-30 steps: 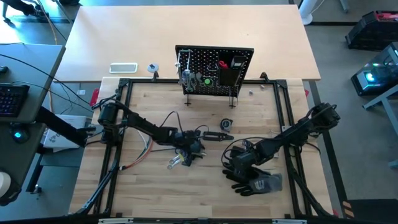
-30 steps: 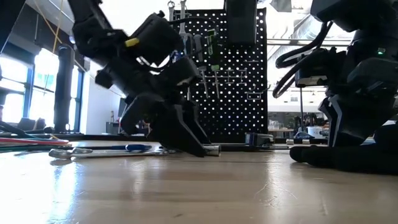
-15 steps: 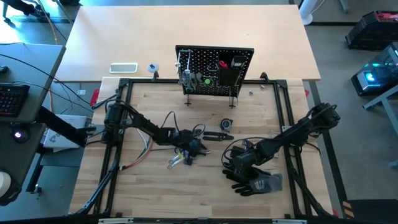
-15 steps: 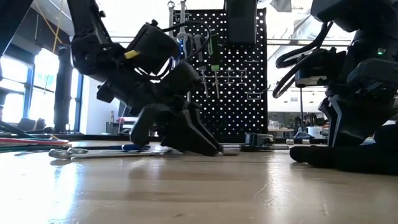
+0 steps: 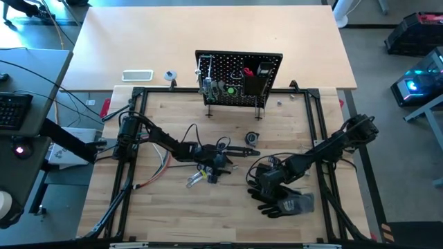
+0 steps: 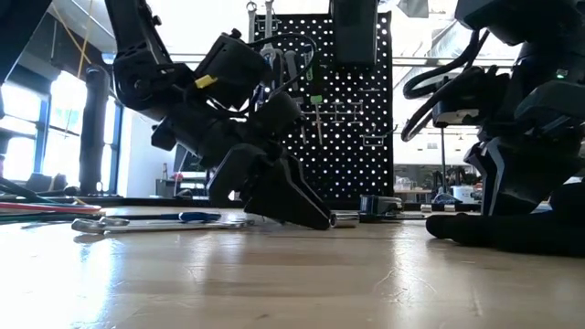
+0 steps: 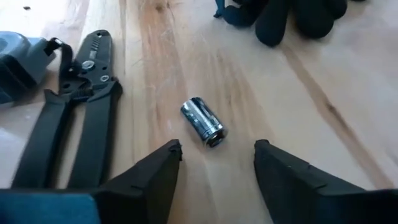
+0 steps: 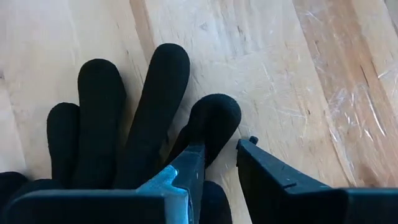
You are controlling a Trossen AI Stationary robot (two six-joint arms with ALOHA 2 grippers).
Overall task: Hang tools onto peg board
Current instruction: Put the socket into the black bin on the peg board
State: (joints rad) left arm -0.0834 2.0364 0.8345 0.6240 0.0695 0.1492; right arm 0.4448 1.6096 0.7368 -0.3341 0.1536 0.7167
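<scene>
Mid-table, left gripper sits low over the wood, fingers spread apart, nothing between them. A small silver socket lies on the table just ahead of the gap, not touched. Black pliers lie flat beside it, handles toward the wrist camera. In the high view the same gripper is near table centre, with a blue-handled driver and a wrench lying close on its left side.

Peg board stands upright at the far edge of the work frame, several tools already hanging on its left half, black bin on its front.

Right gripper rests down on the black gloves at the table's right-front; fingers stand narrowly apart, tips at a glove finger. Cannot tell whether they pinch it. In the high view it sits atop the glove pile.
</scene>
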